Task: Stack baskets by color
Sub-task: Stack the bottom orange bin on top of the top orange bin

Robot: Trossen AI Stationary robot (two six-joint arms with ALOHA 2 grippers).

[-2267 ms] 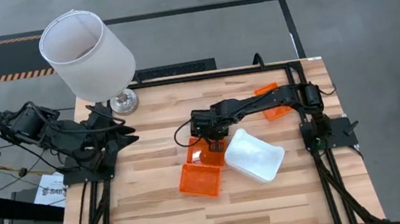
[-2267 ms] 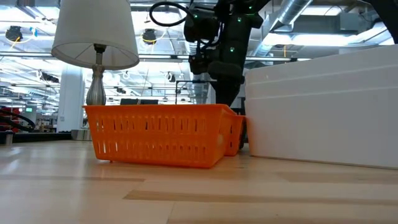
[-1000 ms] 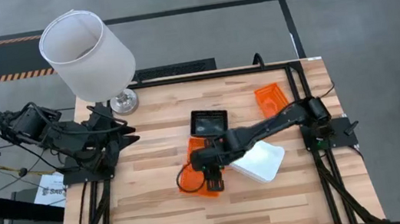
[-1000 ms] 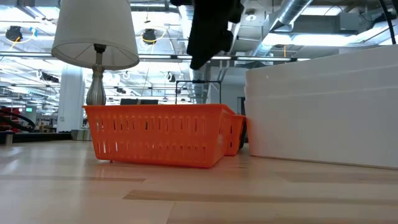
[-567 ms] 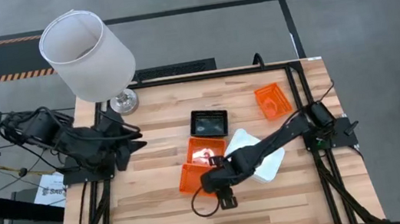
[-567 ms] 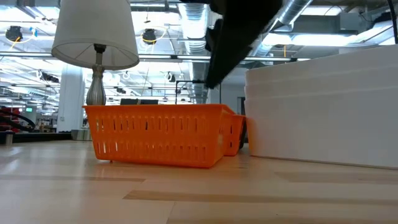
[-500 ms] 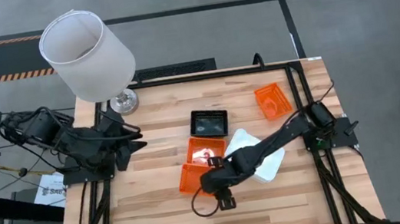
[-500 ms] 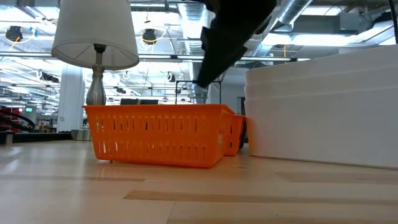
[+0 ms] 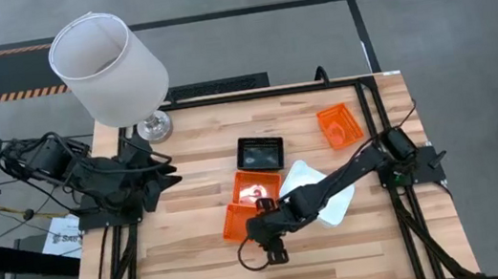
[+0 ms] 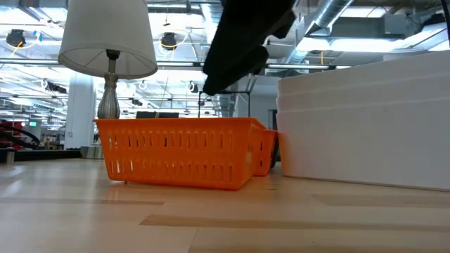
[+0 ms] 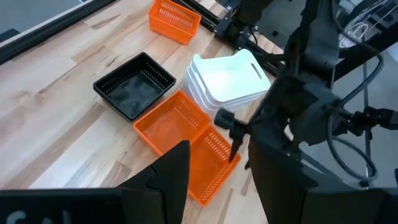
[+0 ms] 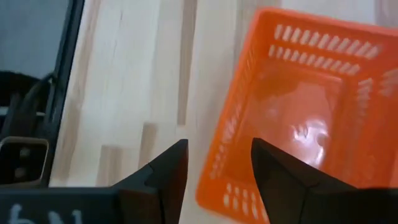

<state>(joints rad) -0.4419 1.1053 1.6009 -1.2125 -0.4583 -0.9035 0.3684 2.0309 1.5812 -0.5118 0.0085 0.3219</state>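
Note:
Two orange baskets (image 9: pixel 256 189) (image 9: pixel 241 222) lie edge to edge at the table's middle, and a third orange basket (image 9: pixel 340 126) sits at the far right. A black basket (image 9: pixel 260 152) rests on the wood just beyond them. A stack of white baskets (image 9: pixel 324 195) stands to their right. My right gripper (image 9: pixel 271 249) hangs open above the near end of the nearer orange basket (image 12: pixel 298 118), touching nothing. My left gripper (image 9: pixel 162 169) waits open at the table's left edge, raised.
A lamp with a big white shade (image 9: pixel 107 67) stands at the far left corner on its metal foot (image 9: pixel 155 128). A black frame (image 9: pixel 358 87) runs along the table's far and right edges. Bare wood (image 9: pixel 168 256) lies near and left of the baskets.
My right gripper has gone toward the table's near edge, from over the two middle orange baskets to the near end of the nearer one. Its fingers have stayed apart. The baskets have kept their places.

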